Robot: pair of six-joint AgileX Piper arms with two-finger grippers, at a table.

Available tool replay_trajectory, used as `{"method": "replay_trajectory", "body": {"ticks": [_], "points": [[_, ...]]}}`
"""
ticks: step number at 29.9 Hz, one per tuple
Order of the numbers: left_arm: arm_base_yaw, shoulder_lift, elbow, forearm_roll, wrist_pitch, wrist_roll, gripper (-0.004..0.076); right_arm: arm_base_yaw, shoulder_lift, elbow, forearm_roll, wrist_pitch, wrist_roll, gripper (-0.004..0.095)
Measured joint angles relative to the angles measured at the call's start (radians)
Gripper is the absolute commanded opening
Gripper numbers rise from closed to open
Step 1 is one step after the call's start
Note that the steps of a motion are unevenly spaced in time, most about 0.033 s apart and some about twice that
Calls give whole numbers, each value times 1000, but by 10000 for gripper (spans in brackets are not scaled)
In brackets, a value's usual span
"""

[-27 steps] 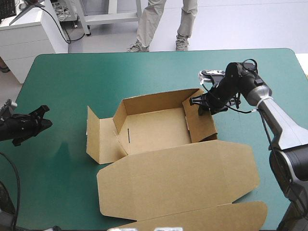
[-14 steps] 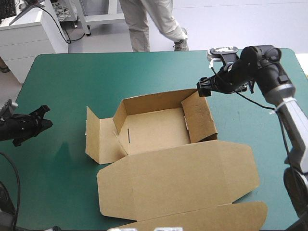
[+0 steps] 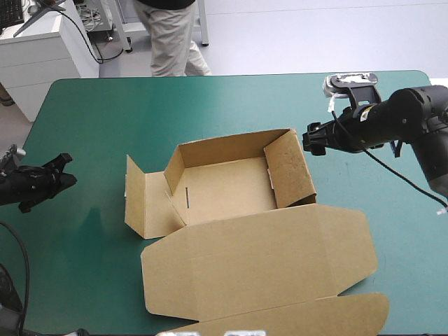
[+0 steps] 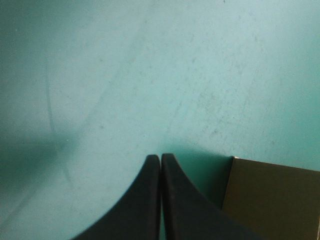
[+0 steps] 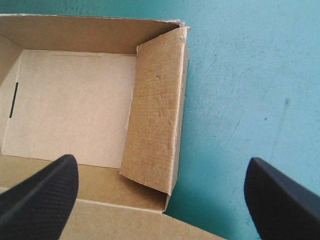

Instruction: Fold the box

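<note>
- Facing the box (image 3: 224, 189) at mid-table on the teal-green cover (image 3: 105, 119), walls raised, lid lying flat toward the near edge.
- Hovering the right gripper (image 3: 311, 140) just beside its right wall, fingers spread wide.
- Holding the left gripper (image 3: 63, 171) near the table's left edge, fingers pressed together.

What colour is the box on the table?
The box is plain brown, best seen in the high view.

A lab: teal-green table (image 3: 105, 112), white cabinet (image 3: 35, 63) trailing cables (image 3: 87, 15), grey floor (image 3: 315, 35).
</note>
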Motion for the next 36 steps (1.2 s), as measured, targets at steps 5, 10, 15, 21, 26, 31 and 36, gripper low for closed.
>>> {"method": "replay_trajectory", "body": {"ticks": [5, 10, 15, 21, 26, 31, 36], "points": [[0, 0, 0, 0, 0, 0, -9, 0, 1, 1, 0, 0, 5, 823], [0, 0, 0, 0, 1, -1, -9, 0, 43, 1, 3, 0, 5, 815], [0, 0, 0, 0, 1, -1, -9, 0, 136, 1, 4, 0, 5, 810], [0, 0, 0, 0, 1, -1, -9, 55, 273, 1, -93, -3, 26, 810], [0, 0, 0, 0, 1, -8, -9, 99, 379, 1, -138, -7, 45, 810], [0, 0, 0, 0, 1, -12, -9, 99, 454, 1, -111, -14, 45, 810], [0, 0, 0, 0, 1, -12, -9, 99, 485, 1, -82, -16, 45, 745]]}}
